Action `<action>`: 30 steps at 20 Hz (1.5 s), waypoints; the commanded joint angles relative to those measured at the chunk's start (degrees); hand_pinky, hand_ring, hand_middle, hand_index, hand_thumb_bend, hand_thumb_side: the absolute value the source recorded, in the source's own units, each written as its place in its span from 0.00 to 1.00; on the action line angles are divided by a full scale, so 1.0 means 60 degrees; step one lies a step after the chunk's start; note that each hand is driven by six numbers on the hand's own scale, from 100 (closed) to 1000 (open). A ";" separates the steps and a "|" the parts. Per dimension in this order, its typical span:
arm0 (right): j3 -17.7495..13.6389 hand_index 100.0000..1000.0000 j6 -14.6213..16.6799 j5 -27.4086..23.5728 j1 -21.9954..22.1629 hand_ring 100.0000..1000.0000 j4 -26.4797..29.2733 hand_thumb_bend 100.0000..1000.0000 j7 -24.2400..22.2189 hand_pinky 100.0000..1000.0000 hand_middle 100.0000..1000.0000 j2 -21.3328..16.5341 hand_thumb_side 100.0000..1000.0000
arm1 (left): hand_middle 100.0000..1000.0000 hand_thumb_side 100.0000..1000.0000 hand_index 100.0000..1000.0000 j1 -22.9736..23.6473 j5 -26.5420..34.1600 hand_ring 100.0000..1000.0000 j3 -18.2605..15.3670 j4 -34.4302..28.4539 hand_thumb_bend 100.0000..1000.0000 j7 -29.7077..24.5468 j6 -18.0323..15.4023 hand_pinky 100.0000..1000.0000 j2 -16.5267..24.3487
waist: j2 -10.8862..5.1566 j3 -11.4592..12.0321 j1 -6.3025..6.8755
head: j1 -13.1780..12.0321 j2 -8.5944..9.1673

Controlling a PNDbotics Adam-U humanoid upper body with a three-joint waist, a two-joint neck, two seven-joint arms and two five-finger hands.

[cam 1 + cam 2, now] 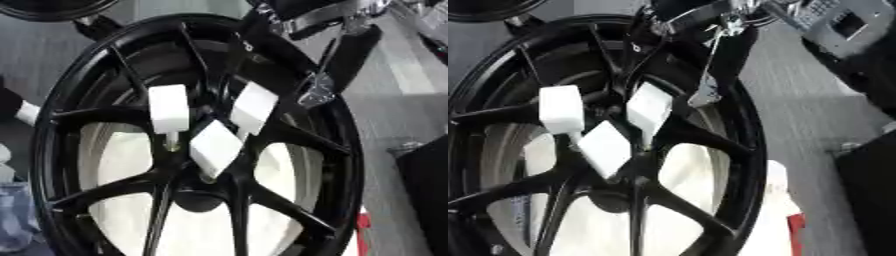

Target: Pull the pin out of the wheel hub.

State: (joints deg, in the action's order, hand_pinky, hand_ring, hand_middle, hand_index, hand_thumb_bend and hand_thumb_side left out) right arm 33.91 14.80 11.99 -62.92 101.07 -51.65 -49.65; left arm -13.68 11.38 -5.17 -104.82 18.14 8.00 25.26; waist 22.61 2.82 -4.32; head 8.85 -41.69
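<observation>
I've got the black wheel hub (pixel 188 200) filling my view, lying flat, spokes fanning out from the centre. Three white block-headed pins (pixel 215 148) sit clustered round the middle of the hub, each on a thin stem going into the hub; one sits upper left (pixel 168 108), one upper right (pixel 254 107).

My right hand (pixel 346 55) comes in from the top right, dark and close against the rim, a silvery part (pixel 317 91) hanging near the upper right pin. I can't tell how its fingers are set, nor whether it touches a pin.

No readable writing anywhere.

The right eye view shows a grey box-like device (pixel 846 22) at the upper right; the left eye shows a white and blue patch (pixel 17 210) at the left edge.
</observation>
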 commanded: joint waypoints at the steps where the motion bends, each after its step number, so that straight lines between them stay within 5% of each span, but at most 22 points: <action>1: -0.0030 0.86 0.0099 -0.0029 -0.0110 0.86 -0.0063 0.23 -0.0053 0.88 0.80 -0.0110 0.28 | 0.65 0.88 0.82 -0.0072 0.0033 0.75 -0.0075 -0.0130 0.00 0.0020 -0.0013 0.75 0.0105 | -0.0171 0.0012 0.0044 | 0.0043 0.0086; 21: 0.0489 0.83 0.0107 -0.0581 -0.0091 0.84 -0.0233 0.16 -0.0053 0.87 0.74 0.0050 0.28 | 0.65 0.88 0.82 -0.0055 0.0057 0.75 -0.0110 -0.0074 0.00 0.0093 -0.0005 0.76 0.0029 | -0.0197 0.0047 0.0016 | 0.0111 0.0039; 30: 0.0458 0.69 0.0018 -0.0953 -0.0098 0.77 -0.0250 0.12 -0.0053 0.85 0.52 0.0088 0.22 | 0.65 0.88 0.82 -0.0033 0.0056 0.75 -0.0140 -0.0037 0.00 0.0125 -0.0003 0.76 0.0001 | -0.0209 0.0046 0.0007 | 0.0109 0.0032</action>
State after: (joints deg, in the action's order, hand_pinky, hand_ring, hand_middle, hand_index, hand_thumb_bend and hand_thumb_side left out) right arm 37.48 14.76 7.32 -62.49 99.42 -51.66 -48.24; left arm -13.65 11.53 -5.28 -104.43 18.67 8.04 24.60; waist 22.62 3.11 -4.55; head 9.34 -41.70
